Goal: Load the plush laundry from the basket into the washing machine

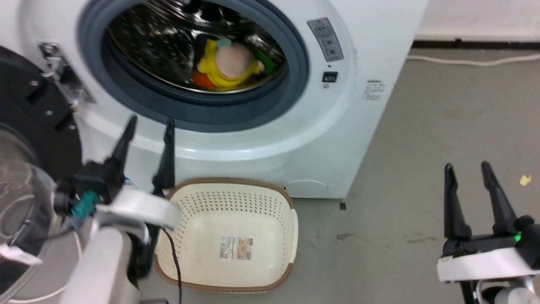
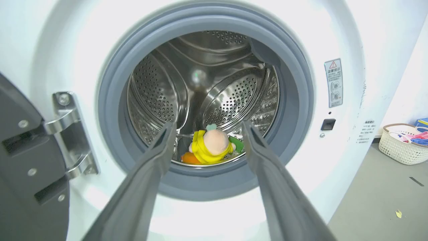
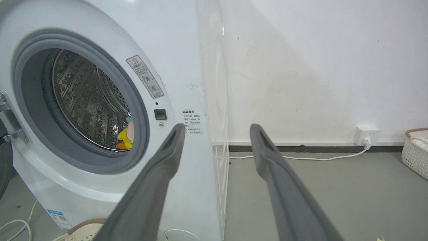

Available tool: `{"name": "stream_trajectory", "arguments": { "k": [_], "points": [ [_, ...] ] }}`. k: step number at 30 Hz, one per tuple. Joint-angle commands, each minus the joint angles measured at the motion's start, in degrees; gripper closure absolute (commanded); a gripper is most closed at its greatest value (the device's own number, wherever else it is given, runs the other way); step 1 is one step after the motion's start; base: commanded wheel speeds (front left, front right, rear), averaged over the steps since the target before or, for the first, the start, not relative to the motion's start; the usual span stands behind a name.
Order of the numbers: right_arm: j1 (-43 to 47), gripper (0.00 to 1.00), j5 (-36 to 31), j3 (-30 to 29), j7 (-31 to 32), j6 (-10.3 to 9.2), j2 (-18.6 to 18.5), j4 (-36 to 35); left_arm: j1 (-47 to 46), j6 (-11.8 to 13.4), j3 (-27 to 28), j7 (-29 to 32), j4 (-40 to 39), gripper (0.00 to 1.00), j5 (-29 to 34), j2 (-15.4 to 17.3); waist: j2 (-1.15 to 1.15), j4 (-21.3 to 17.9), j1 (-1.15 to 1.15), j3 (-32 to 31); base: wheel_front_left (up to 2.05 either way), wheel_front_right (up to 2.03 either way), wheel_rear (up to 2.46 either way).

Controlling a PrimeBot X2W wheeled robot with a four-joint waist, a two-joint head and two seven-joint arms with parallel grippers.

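Plush laundry (image 2: 212,147) in washing machine (image 1: 320,139) drum (image 2: 230,97), dead ahead of nearer left jaws; those and right jaws wide, empty.

Bright, even indoor light. In the left wrist view the washer (image 2: 200,217) burns out to white glare below its opening, and the steel drum (image 2: 234,97) flashes hard highlights. The head view is soft; the near left forearm (image 1: 105,261) and glass door (image 1: 21,202) are smeared. Both wrist views bow lines at the edges, and the left gripper (image 2: 208,124) loses focus close to the lens.
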Motion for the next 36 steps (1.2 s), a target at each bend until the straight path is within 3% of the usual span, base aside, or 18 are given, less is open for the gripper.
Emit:
{"name": "stream_trajectory", "arguments": {
  "k": [1, 8, 23, 28, 29, 36],
  "points": [
    [0.97, 0.0, -0.45, 0.16, -0.25, -0.04, 0.03, 0.37, 1.66, 0.4, 0.09, -0.24, -0.86, 0.0, 0.46, -0.5, 0.0, 2.6, 0.02, -2.82, 0.0, 0.0, 0.0],
    [4.31, 0.0, -0.66, 1.08, -0.25, -0.04, 0.03, 1.62, 14.34, 3.84, -2.39, -0.24, -3.96, 0.0, 3.66, -3.63, 0.0, 3.71, 0.02, -5.58, 0.0, 0.0, 0.0],
    [7.39, 0.0, 0.45, 4.74, -0.25, -0.04, 0.03, 7.12, 21.6, 3.68, -2.61, -0.25, -2.9, 0.0, 6.48, -5.74, 0.0, 2.38, 0.02, -7.14, 0.0, 0.0, 0.0],
    [7.28, 0.0, 0.63, 4.85, -0.25, -0.04, 0.03, 7.5, 21.86, 4.77, -1.77, -0.25, -2.88, 0.0, 7.75, -6.28, 0.0, 2.44, 0.02, -7.04, 0.0, 0.0, 0.0],
    [6.82, 1.0, 0.34, 4.8, 0.0, 0.0, 0.01, 7.38, 21.18, 4.61, -1.93, 0.0, -2.8, 1.0, 7.64, -6.32, 0.0, 2.44, 0.02, -7.04, 0.0, 0.0, 0.0],
    [6.72, 1.0, 0.07, 4.79, 0.45, 0.01, 0.02, 7.22, 21.26, 4.46, -1.65, 0.5, -3.04, 1.0, 8.09, -6.54, 0.0, 2.41, 0.03, -7.11, 0.0, 0.0, 0.0]
  ]
}}
